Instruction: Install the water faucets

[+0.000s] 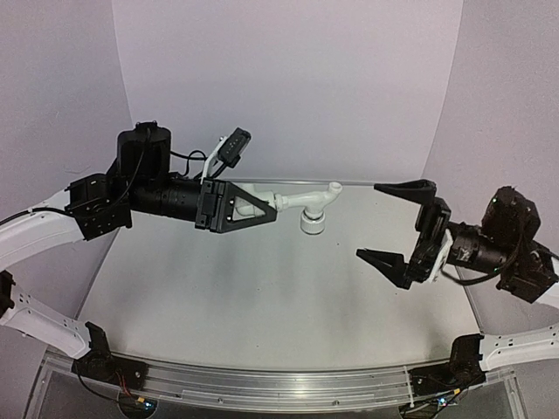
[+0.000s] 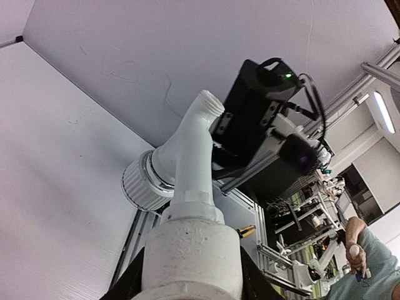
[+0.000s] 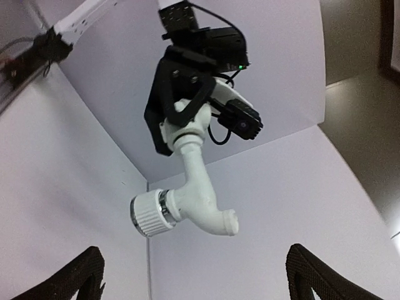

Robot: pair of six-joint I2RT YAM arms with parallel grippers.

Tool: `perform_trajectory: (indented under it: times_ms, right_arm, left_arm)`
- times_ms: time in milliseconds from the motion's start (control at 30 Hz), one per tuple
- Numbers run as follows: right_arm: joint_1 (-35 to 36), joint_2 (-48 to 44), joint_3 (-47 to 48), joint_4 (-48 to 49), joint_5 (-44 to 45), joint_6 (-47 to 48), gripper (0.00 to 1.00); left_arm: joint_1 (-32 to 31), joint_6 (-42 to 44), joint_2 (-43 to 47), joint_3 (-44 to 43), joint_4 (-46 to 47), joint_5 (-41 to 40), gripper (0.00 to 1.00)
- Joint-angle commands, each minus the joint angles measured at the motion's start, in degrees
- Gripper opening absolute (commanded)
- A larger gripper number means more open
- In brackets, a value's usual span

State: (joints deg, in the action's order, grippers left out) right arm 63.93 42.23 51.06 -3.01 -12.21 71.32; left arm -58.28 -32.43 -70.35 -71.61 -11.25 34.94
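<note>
My left gripper (image 1: pixel 255 208) is shut on a short white cylindrical fitting (image 2: pixel 190 256) and holds it in the air, pointing right. The white water faucet (image 1: pixel 301 203) sticks out of that fitting, its ribbed round knob (image 1: pixel 313 223) hanging down and its bent spout (image 1: pixel 333 189) towards the right arm. No brass thread shows. My right gripper (image 1: pixel 395 223) is open and empty, a short way right of the spout and facing it. In the right wrist view the faucet (image 3: pixel 201 190) hangs ahead, well beyond my own fingertips (image 3: pixel 84 275).
The grey table top (image 1: pixel 262 297) lies below both arms, with white walls behind and at the sides. An aluminium rail (image 1: pixel 279 384) runs along the near edge. The right arm's black wrist camera (image 2: pixel 256 106) shows just behind the spout in the left wrist view.
</note>
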Motion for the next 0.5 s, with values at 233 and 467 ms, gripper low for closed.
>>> perform_trajectory:
  times_ms: [233,467]
  right_arm:
    - [0.29,4.64,-10.95,31.97,5.00,31.35,0.98]
    - [0.24,7.69,-12.42,37.21,1.83,39.36,0.98]
  left_arm:
    - [0.19,-12.73,-1.72,-3.61,6.65,11.26,0.00]
    - [0.18,-14.04,-3.09,-3.63,8.05,11.54,0.00]
